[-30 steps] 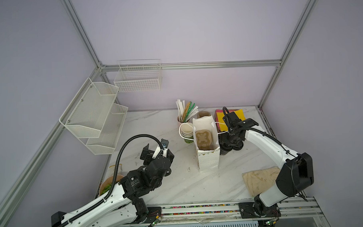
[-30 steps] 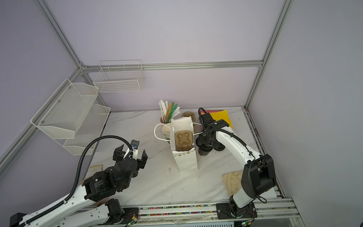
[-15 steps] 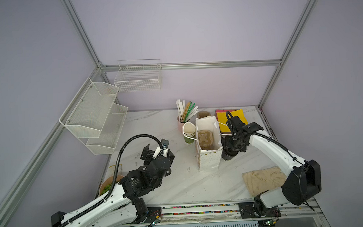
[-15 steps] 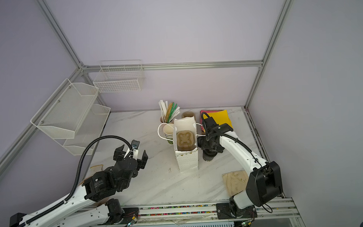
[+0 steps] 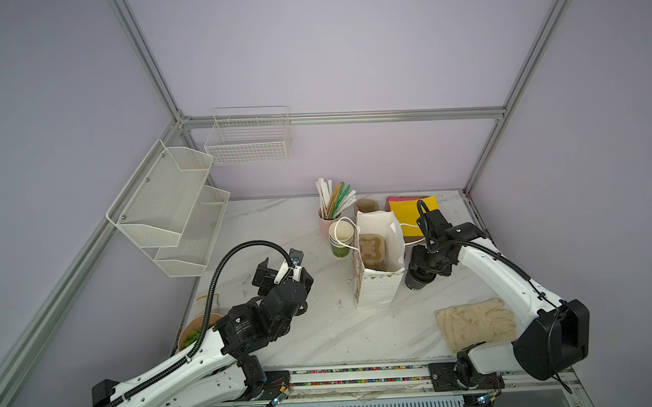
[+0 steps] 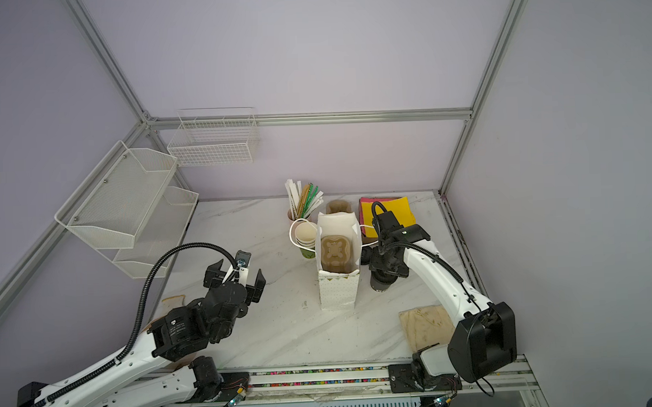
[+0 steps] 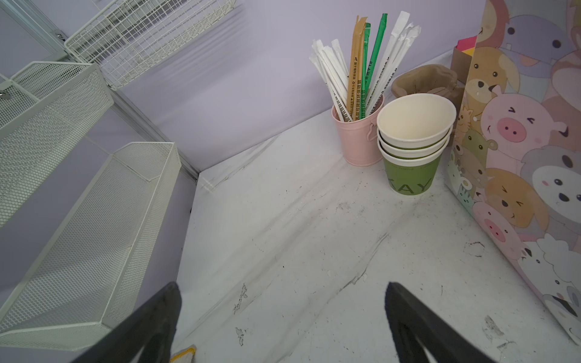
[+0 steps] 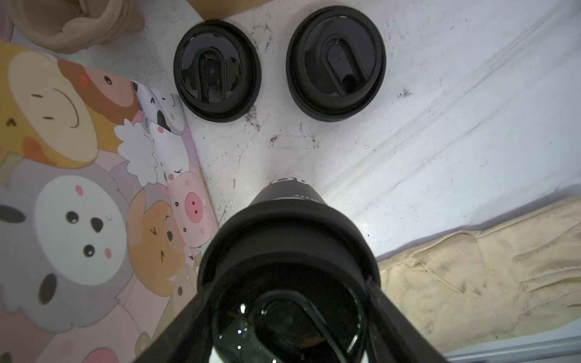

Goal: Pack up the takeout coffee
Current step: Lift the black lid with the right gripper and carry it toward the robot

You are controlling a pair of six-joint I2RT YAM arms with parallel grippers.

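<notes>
White marble tabletop (image 5: 321, 335) inside a lilac-walled booth. At left, the left gripper (image 5: 283, 276) hovers above it, jaws spread wide and empty. In the centre stand a nested stack of green cups (image 5: 340, 245) and an upright white paper bag (image 5: 374, 292). Just right of the bag, the right gripper (image 5: 423, 268) clamps the black-lidded takeout coffee cup (image 5: 416, 282).

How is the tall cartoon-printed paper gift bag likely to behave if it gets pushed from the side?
The tall cartoon-printed paper gift bag stands upright on a narrow base, so it would probably tip or slide easily. Its thin paper walls likely flex rather than resist. The brown lidded takeout container inside may steady it slightly.
</notes>
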